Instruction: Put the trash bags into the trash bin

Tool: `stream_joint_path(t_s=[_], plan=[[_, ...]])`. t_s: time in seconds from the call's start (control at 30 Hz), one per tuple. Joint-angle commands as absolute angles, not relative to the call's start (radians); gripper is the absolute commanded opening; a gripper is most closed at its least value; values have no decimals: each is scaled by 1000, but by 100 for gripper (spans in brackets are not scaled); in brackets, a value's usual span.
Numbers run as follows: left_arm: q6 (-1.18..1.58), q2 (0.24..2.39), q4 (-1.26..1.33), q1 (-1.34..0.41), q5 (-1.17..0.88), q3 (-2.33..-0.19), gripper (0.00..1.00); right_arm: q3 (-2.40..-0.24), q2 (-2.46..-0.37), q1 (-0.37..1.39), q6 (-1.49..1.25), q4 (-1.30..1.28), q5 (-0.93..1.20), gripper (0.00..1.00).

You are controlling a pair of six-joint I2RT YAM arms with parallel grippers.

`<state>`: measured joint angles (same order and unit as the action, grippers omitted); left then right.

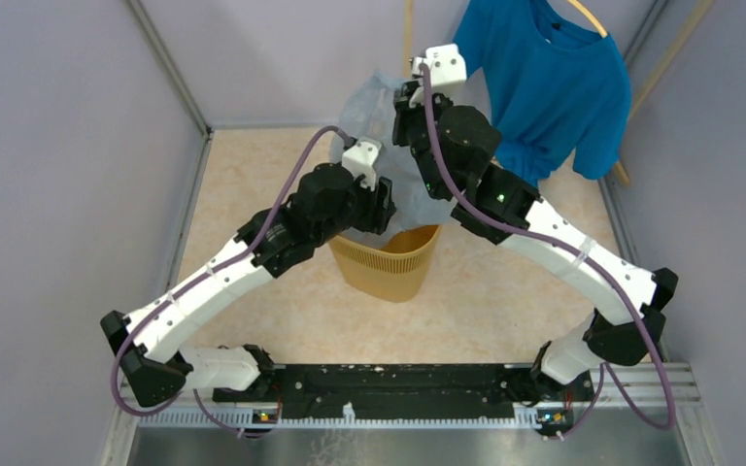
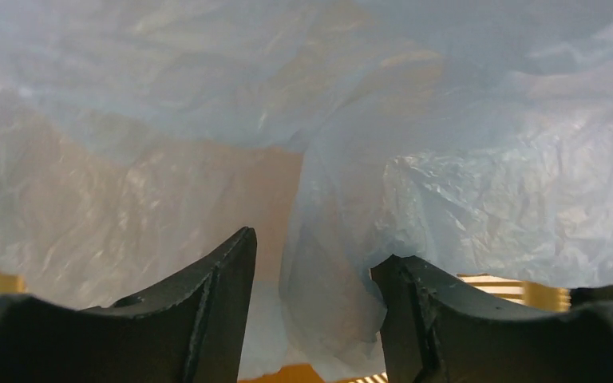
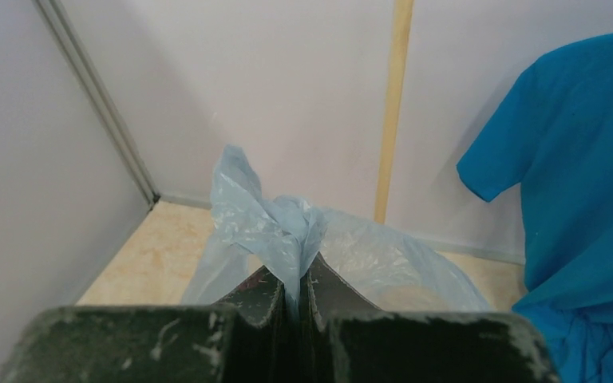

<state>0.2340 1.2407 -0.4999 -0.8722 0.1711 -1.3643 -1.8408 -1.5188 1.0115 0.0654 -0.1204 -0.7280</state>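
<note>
The pale blue translucent trash bag (image 1: pixel 374 112) hangs bunched above the yellow-orange ribbed trash bin (image 1: pixel 389 262), and its lower part reaches down to the rim. My right gripper (image 1: pixel 406 95) is raised and shut on the bag's gathered top; in the right wrist view the film (image 3: pixel 283 223) is pinched between the closed fingers (image 3: pixel 294 279). My left gripper (image 1: pixel 386 209) sits at the bin's rim, open. In the left wrist view the bag (image 2: pixel 447 183) fills the frame and a fold hangs between the spread fingers (image 2: pixel 315 251). Bits of the bin (image 2: pixel 499 283) show below.
A bright blue T-shirt (image 1: pixel 554 78) hangs on a wooden hanger at the back right, close to my right arm. A wooden pole (image 3: pixel 393 104) stands against the back wall. Grey walls enclose the beige floor (image 1: pixel 253 184) on three sides.
</note>
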Motion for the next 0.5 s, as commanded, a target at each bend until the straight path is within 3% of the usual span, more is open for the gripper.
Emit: stream_joint_path(t_s=[0.0, 0.1, 0.3, 0.47], plan=[[272, 1230, -551, -873, 316, -1320, 60, -1807, -1485, 1008, -18, -103, -648, 0], [259, 1214, -553, -873, 249, -1300, 65, -1806, -1497, 1008, -45, -130, -631, 0], [173, 1072, -514, -873, 66, -1296, 95, -1741, -1464, 1008, -47, -167, -600, 0], [130, 1004, -586, -873, 223, -1376, 98, -1661, -1405, 1009, -51, -211, -485, 0]])
